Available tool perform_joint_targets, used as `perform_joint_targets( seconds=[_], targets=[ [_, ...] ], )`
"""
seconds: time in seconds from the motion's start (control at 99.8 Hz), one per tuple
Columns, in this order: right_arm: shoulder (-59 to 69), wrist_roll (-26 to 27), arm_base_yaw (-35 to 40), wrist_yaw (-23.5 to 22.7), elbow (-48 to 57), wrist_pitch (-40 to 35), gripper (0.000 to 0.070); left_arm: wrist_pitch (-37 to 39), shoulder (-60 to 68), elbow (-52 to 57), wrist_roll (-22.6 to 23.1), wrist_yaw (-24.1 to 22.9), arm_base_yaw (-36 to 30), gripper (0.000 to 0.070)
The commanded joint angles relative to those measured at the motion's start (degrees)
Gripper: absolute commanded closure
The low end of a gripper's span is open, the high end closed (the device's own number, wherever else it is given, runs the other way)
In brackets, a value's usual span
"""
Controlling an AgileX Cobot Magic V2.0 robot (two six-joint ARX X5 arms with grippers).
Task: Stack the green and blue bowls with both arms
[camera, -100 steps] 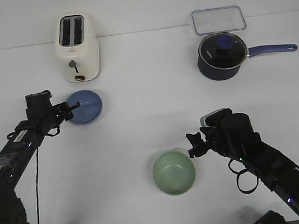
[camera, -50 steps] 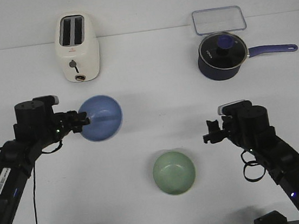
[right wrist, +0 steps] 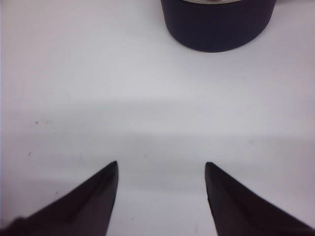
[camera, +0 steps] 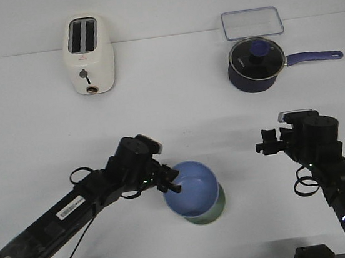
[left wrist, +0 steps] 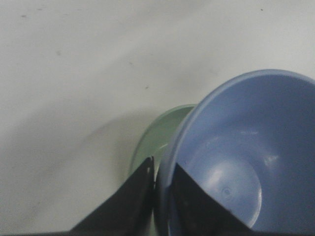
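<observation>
The blue bowl is held over the green bowl, which shows only as a pale green rim below and right of it. My left gripper is shut on the blue bowl's left rim. In the left wrist view the blue bowl fills the frame beside the fingers, with the green bowl behind it. My right gripper is open and empty, above the table to the right of the bowls. The right wrist view shows its fingers apart over bare table.
A cream toaster stands at the back left. A dark navy saucepan with a glass lid stands at the back right, its base also in the right wrist view. A clear lidded container lies behind it.
My left arm has carried the blue bowl from the left side of the table to over the green bowl. My right arm has drawn back to the right, away from the green bowl.
</observation>
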Motion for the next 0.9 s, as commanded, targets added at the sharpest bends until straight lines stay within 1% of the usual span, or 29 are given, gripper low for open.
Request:
perform_joint_targets(
  seconds=[0.0, 0.11, 0.16, 0.18, 0.2, 0.27, 0.291, 0.311, 0.331, 0.421, 0.481, 0.551, 0.601, 0.631, 0.671, 0.701, 0.731, 0.781, 0.801, 0.811, 0.821, 0.892],
  targets=[
    [0.4, -0.5, -0.1, -0.2, 0.8, 0.3, 0.033, 1.8, 2.6, 0.7, -0.3, -0.1, -1.5, 0.0686],
    [0.4, -0.5, -0.1, -0.2, 0.8, 0.3, 0.033, 2.6, 6.1, 0.8, 0.4, -0.5, -3.0, 0.0685],
    [0.4, -0.5, -0.1, -0.2, 0.8, 0.2, 0.033, 2.6, 7.0, 0.8, 0.6, -0.5, -3.3, 0.0664],
    [0.4, -0.5, -0.1, -0.1, 0.8, 0.2, 0.033, 2.6, 7.2, 0.8, 0.6, -0.4, -3.3, 0.0628],
    [0.4, -0.5, -0.1, -0.1, 0.8, 0.2, 0.033, 2.6, 7.4, 0.8, 0.6, -0.4, -3.3, 0.0577],
    [0.4, -0.5, -0.1, -0.1, 0.8, 0.2, 0.033, 2.6, 7.4, 0.8, 1.0, -0.4, -3.3, 0.0323],
    [0.4, -0.5, -0.1, -0.1, 0.8, 0.2, 0.033, 2.6, 7.2, 0.8, 1.4, -0.4, -3.2, 0.0263],
    [0.4, -0.5, -0.1, -0.1, 0.8, 0.2, 0.033, 2.6, 6.9, 0.8, 1.7, -0.5, -3.1, 0.0226],
    [0.4, -0.6, -0.1, -0.1, 0.8, 0.2, 0.033, 2.6, 6.5, 0.9, 1.9, -0.5, -3.0, 0.0218],
    [0.4, -0.7, -0.1, -0.1, 0.8, 0.2, 0.033, 2.0, 3.7, 1.7, 3.6, -0.7, -1.0, 0.024],
    [0.4, -0.7, -0.1, -0.2, 0.8, 0.2, 0.033, 1.7, 0.8, 2.0, 4.6, -2.8, 0.6, 0.024],
    [0.4, -0.9, -0.1, -0.5, 0.8, 0.2, 0.033, 1.2, -3.3, 2.0, 6.1, -7.3, 3.1, 0.024],
    [0.3, -0.9, 0.2, -2.1, 0.8, 0.5, 0.033, 0.1, -6.5, 2.0, 7.6, -11.7, 5.5, 0.0246],
    [0.3, -0.9, 0.2, -3.3, 0.8, 0.7, 0.0333, -0.8, -8.5, 2.0, 8.5, -14.6, 7.0, 0.0264],
    [0.3, -0.9, 0.4, -4.7, 0.8, 1.0, 0.0355, -2.0, -11.0, 2.0, 9.7, -18.4, 9.2, 0.0326],
    [0.3, -0.9, 0.7, -5.4, 0.8, 1.2, 0.0413, -3.0, -12.8, 2.0, 10.9, -20.7, 10.9, 0.0395],
    [0.2, -1.0, 1.0, -5.8, 0.8, 1.4, 0.0481, -3.7, -14.5, 2.0, 12.0, -22.5, 12.7, 0.0494],
    [-0.1, -1.4, 1.6, -6.0, 0.6, 2.0, 0.0618, -5.1, -17.2, 1.9, 13.4, -24.5, 15.8, 0.07],
    [-0.3, -1.4, 1.8, -6.0, 0.6, 2.3, 0.0661, -5.5, -18.2, 1.9, 13.6, -25.0, 17.0, 0.0696],
    [-0.5, -1.4, 2.0, -6.0, 0.5, 2.6, 0.0685, -5.7, -18.7, 1.9, 13.6, -25.1, 17.7, 0.0678],
    [-0.8, -1.5, 2.1, -6.1, 0.3, 3.0, 0.07, -5.8, -19.1, 1.8, 13.6, -25.3, 18.4, 0.0681],
    [-2.8, -1.8, 3.0, -6.1, -1.0, 5.2, 0.07, -6.1, -22.8, 0.7, 13.6, -25.4, 23.1, 0.0688]
  ],
)
